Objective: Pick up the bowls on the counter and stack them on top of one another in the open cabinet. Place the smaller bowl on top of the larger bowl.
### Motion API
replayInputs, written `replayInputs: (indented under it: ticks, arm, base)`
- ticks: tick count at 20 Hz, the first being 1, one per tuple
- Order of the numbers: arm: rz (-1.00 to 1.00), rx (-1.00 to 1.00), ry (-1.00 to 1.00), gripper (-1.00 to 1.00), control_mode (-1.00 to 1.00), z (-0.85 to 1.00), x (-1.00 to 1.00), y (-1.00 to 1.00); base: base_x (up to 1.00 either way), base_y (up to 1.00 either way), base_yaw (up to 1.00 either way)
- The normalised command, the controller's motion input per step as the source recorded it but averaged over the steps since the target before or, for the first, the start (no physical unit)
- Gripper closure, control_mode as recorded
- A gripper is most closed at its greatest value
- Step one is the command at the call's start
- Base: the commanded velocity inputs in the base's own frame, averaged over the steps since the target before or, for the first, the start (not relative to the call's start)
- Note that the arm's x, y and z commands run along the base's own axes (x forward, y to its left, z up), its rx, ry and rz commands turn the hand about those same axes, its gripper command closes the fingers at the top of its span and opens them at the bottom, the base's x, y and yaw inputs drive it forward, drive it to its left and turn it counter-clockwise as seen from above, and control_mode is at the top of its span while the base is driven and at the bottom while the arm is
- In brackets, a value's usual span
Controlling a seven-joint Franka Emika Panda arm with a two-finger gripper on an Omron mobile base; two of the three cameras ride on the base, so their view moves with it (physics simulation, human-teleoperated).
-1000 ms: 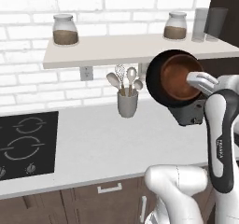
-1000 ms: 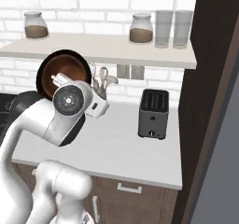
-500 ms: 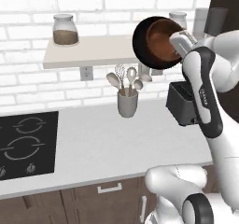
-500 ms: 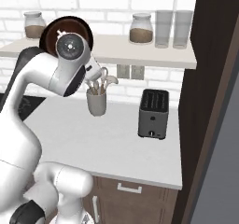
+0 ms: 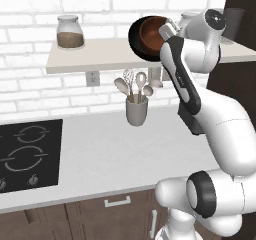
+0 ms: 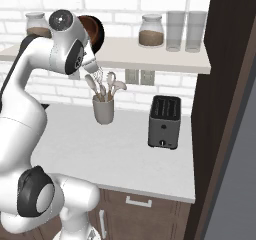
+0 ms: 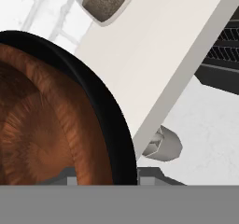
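Counter point(image 5: 100, 149): pale and flat in the foreground, black cooktop point(image 5: 27, 154) set into its left end.
Holder point(image 5: 136, 110): grey cup of spoons and a whisk standing on the counter, toward the brick wall.
Toaster point(image 6: 164, 121): dark, upright on the counter, right of the holder in the right base view.
Arm point(image 5: 210, 109): reaching up — hand at shelf height.
Gripper point(image 5: 166, 31): clamped on the rim of the black bowl, at the bowl's right side in the left base view.
Black bowl point(image 5: 136, 39): up in the air, tipped on edge, at the shelf's front edge.
Brown bowl point(image 5: 152, 31): nested inside the black bowl — its reddish wood-grain interior faces the cameras.
Shelf point(image 5: 90, 56): pale slab against the white brick.
Jars point(image 5: 69, 32): one left of the bowls, another point(image 6: 151, 30) to the right on the shelf, both with brown contents.
Glasses point(image 6: 185, 30): two tall clear ones, far right on the shelf.
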Motion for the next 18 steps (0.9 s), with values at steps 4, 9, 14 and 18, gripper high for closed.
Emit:
replayInputs:
  ticks: [4,9,14,18]
  arm:
    - [0.00,0.00,0.05,1.00,-1.00,-0.03,0.38,0.00]
    - [0.00,0.02,0.05,1.00,-1.00,-0.11,0.47,0.00]
    - [-0.01,0.05,0.01,1.00,-1.00,-0.09,0.70,0.00]
    - [-0.02,0.00,0.04,-1.00,-1.00,-0.05,0.78,0.00]
  base:
    - [0.00,0.00,0.00]
    - [0.00,0.00,0.00]
    - [0.00,0.00,0.00]
    - [0.00,0.00,0.00]
